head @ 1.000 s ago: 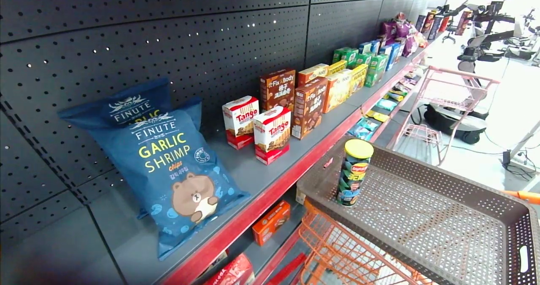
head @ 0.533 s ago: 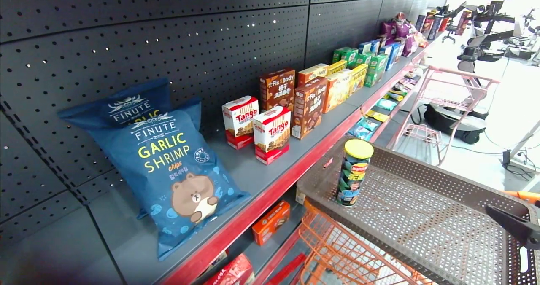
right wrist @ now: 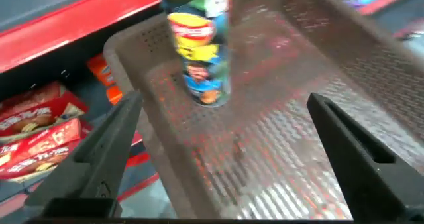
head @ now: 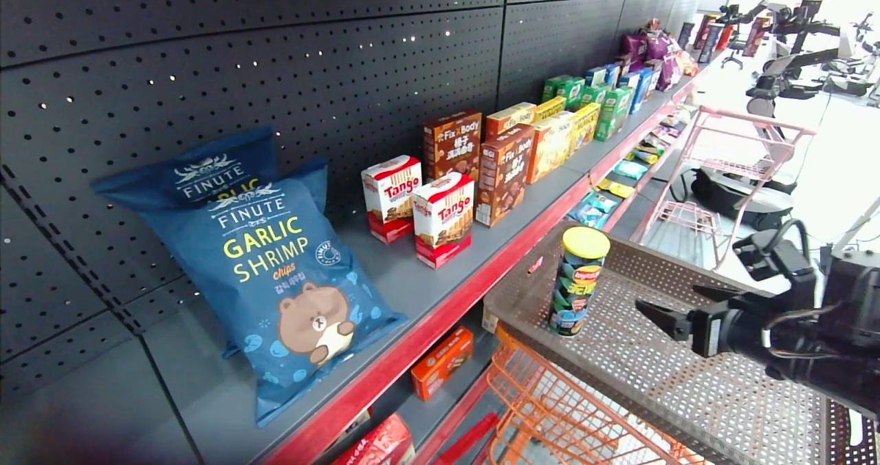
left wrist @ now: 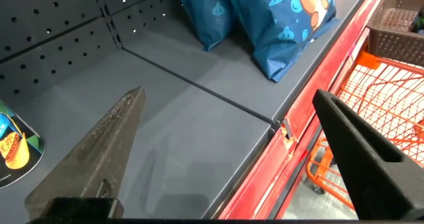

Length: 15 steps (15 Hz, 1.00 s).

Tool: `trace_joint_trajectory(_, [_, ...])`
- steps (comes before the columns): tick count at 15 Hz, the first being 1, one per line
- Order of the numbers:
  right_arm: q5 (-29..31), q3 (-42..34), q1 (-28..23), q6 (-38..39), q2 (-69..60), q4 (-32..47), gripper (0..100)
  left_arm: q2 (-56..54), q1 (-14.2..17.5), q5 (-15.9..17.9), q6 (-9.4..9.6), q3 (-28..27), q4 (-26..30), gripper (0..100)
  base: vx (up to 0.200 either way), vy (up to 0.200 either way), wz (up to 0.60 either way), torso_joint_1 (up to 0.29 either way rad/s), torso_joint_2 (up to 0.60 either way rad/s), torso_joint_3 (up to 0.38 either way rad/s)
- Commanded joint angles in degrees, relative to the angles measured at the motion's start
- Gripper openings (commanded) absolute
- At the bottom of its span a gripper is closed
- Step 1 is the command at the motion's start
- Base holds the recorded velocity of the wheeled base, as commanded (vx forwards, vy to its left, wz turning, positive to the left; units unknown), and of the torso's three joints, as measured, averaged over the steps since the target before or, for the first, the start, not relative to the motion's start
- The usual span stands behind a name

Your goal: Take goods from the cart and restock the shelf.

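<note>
brown basket (head: 694, 375): sits on top of the orange cart (head: 550, 410), just beside the red edge of the shelf (head: 419, 272).
chip can (head: 579, 280): upright in the basket's corner nearest the shelf, yellow lid up.
right tool (head: 665, 297): i see it over the basket, jaws spread wide, pointing at the can, apart from it, nothing held.
left tool (left wrist: 228, 98): open too, i've got it above a bare grey stretch of shelf, near the blue chip bags (left wrist: 278, 18).
shelf stock: wafer boxes (head: 419, 207) standing past the bags.
</note>
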State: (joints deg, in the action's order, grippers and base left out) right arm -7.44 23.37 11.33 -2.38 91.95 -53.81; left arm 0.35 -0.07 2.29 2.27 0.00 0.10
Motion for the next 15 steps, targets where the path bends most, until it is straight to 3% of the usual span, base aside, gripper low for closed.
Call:
trace_joint_trajectory(1, [-1.4,4.1,2.4,-0.1,10.9,-2.3,100,0.1,0.0,0.0,-0.07,0.0,0.0,100,0.0,0.0,0.0,0.0,0.0,0.0])
trace_joint_trajectory(12, [-6.8,22.8,0.3,-2.2,28.3,-6.0,100,0.1,0.0,0.0,0.02,0.0,0.0,100,0.0,0.0,0.0,0.0,0.0,0.0])
trace_joint_trajectory(15, [-10.6,24.4,0.7,-2.5,29.6,-5.9,100,0.1,0.0,0.0,0.02,0.0,0.0,100,0.0,0.0,0.0,0.0,0.0,0.0])
